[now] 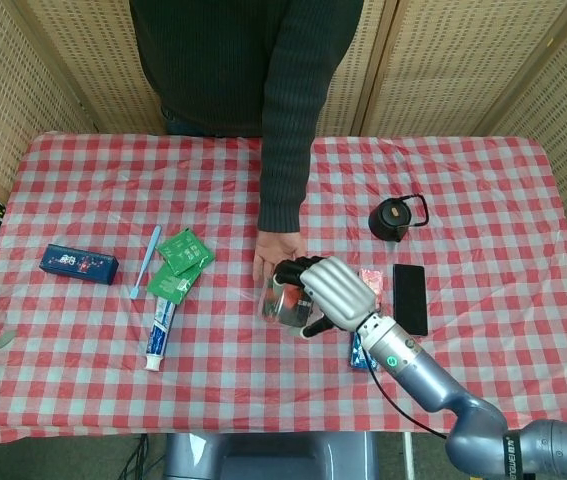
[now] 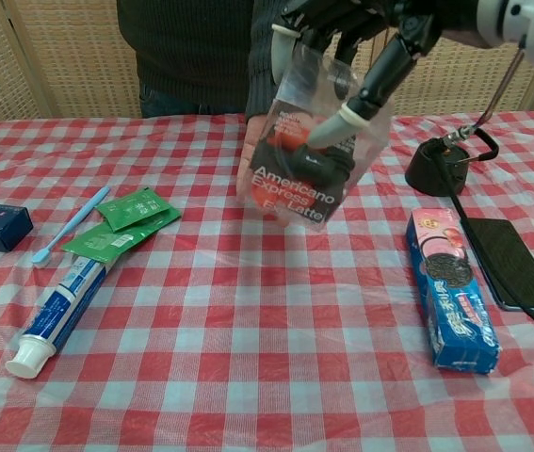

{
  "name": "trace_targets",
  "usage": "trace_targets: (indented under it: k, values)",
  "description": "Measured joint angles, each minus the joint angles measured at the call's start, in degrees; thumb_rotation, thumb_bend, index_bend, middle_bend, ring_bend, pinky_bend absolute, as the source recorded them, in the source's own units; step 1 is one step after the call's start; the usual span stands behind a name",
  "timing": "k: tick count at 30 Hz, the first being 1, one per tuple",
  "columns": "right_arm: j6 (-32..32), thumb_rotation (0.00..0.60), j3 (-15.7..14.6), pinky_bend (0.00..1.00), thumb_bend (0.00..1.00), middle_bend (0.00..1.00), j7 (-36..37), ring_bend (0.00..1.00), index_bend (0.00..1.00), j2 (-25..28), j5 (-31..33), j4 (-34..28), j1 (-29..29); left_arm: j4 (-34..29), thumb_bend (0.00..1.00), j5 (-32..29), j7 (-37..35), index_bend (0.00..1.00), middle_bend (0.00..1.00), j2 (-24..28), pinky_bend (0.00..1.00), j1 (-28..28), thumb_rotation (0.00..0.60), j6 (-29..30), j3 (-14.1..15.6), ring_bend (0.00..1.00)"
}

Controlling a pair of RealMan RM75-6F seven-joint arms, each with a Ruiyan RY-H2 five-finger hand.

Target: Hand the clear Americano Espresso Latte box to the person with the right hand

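Note:
My right hand point(image 1: 335, 292) point(image 2: 361, 47) grips the clear Americano Espresso Latte box point(image 2: 306, 160) point(image 1: 281, 302) from the right and holds it in the air over the middle of the table. The box is see-through with white lettering and dark contents. The person's hand point(image 1: 278, 252) point(image 2: 250, 155) is held palm up in the air just behind the box, close to its far side; whether they touch I cannot tell. The person point(image 1: 248, 60) stands at the far edge. My left hand shows only at the left edge of the head view.
A biscuit pack point(image 2: 452, 290), a black phone point(image 1: 410, 298) and a black kettle-shaped object point(image 1: 395, 217) lie to the right. Green sachets point(image 1: 183, 262), a toothpaste tube point(image 1: 161, 330), a blue toothbrush point(image 1: 146, 260) and a dark blue box point(image 1: 79, 264) lie to the left.

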Motion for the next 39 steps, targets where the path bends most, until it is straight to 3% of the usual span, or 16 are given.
trace_targets:
  k: [8, 12, 15, 16, 17, 18, 31, 35, 39]
  values:
    - [-1.48, 0.6, 1.73, 0.55, 0.4, 0.66, -5.65, 0.64, 0.59, -2.84, 12.4, 5.08, 6.52, 0.1, 0.0, -0.73, -0.16, 0.0, 0.0, 0.04, 0.0, -0.12, 0.6, -0.22, -0.24, 0.0]
    - [-0.95, 0.6, 1.25, 0.5, 0.3, 0.56, -9.38, 0.6, 0.5, -5.83, 17.2, 8.13, 9.42, 0.39, 0.0, -1.09, -0.74, 0.0, 0.0, 0.18, 0.0, -0.09, 0.6, -0.36, -0.38, 0.0]
    - [0.55, 0.6, 0.61, 0.18, 0.1, 0.26, -11.82, 0.32, 0.21, -7.69, 19.37, 10.12, 11.16, 0.55, 0.0, -1.2, -1.2, 0.0, 0.0, 0.31, 0.0, -0.12, 0.6, -0.56, -0.42, 0.0]
    - [1.04, 0.6, 0.46, 0.07, 0.04, 0.13, -12.33, 0.17, 0.1, -7.96, 19.8, 10.45, 11.42, 0.58, 0.0, -1.17, -1.42, 0.0, 0.0, 0.39, 0.0, -0.1, 0.6, -0.57, -0.43, 0.0]
    - [1.55, 0.6, 0.29, 0.01, 0.0, 0.04, -12.78, 0.06, 0.03, -8.15, 20.34, 10.64, 11.67, 0.6, 0.0, -1.11, -1.58, 0.0, 0.0, 0.45, 0.0, -0.07, 0.6, -0.53, -0.43, 0.0]
    - [1.66, 0.6, 0.18, 0.0, 0.0, 0.01, -12.96, 0.02, 0.01, -8.09, 20.78, 10.57, 11.77, 0.61, 0.0, -1.04, -1.74, 0.0, 0.0, 0.5, 0.0, -0.03, 0.6, -0.46, -0.42, 0.0]
    - [3.07, 0.6, 2.12, 0.0, 0.0, 0.0, -10.62, 0.0, 0.0, 4.82, 21.61, -0.7, 8.73, 0.4, 0.0, 0.72, -2.44, 0.0, 0.0, 0.78, 0.0, 0.43, 0.6, 0.35, 0.1, 0.0]
    - [4.55, 0.6, 2.05, 0.0, 0.0, 0.0, -8.1, 0.0, 0.0, 12.86, 18.92, -4.69, 4.05, 0.17, 0.0, 1.69, -2.64, 0.0, 0.0, 0.84, 0.0, 0.66, 0.6, 0.85, 0.39, 0.0]
    - [5.52, 0.6, 0.57, 0.0, 0.0, 0.0, -2.61, 0.0, 0.0, 21.45, 12.09, -6.59, -3.06, -0.16, 0.0, 3.75, -2.94, 0.0, 0.0, 0.9, 0.0, 1.02, 0.6, 1.65, 0.99, 0.0]
